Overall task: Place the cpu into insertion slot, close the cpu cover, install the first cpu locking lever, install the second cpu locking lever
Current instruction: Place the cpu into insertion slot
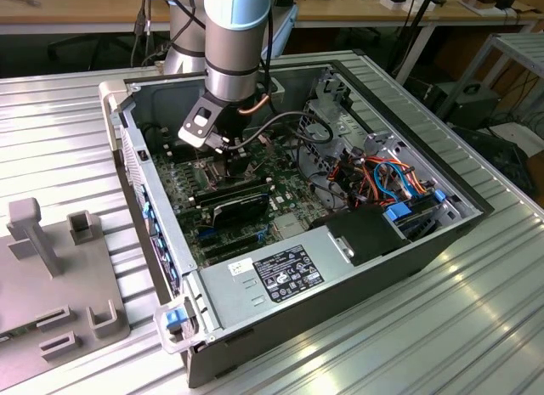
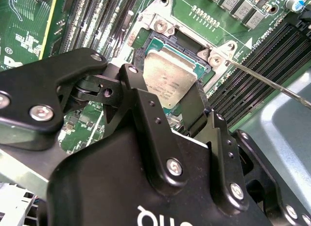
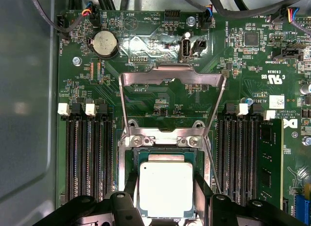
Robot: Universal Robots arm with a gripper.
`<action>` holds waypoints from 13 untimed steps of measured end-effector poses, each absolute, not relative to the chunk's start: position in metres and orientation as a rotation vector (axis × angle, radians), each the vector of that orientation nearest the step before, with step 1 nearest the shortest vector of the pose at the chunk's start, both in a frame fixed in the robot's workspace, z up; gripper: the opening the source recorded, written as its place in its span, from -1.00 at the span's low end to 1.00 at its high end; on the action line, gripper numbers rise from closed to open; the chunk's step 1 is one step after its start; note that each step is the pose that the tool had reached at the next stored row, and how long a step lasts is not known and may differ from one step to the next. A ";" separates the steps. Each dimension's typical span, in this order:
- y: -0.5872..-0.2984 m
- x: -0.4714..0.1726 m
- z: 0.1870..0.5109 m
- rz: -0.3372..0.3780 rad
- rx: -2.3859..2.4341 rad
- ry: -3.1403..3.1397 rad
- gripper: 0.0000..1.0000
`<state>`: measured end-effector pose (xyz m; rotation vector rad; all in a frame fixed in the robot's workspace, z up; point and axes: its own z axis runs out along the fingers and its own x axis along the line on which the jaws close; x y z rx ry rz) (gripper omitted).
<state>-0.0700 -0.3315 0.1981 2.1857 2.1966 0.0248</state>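
The arm reached down into the open computer case in the upper middle of the exterior view, with the gripper low over the green board.

In both wrist views the gripper was closed narrow on the cpu. One black finger pressed each of two opposite sides, so it held the chip. The cpu sat right at the insertion slot, and I could not tell if it was all the way down or a tiny bit above. The cpu cover was swung open, well clear of the chip.

What could go wrong, I think: the chip could go in crooked if one finger pulled on it as the gripper let go. A tilted chip could hurt the slot under it. The thin lever lay close beside one finger, so a sideways move could knock it. The open cover could get bumped and drop too soon.

I counted one cpu, one insertion slot, one cpu cover and one gripper with two fingers. I counted one lever I was sure of, two screws by the cover's hinge and one round battery
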 end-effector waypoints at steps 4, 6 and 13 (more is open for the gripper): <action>-0.331 -0.070 0.198 0.025 2.186 2.197 0.09; -0.331 -0.070 0.198 0.025 2.186 2.197 0.09; -0.331 -0.070 0.198 0.029 2.188 2.198 0.09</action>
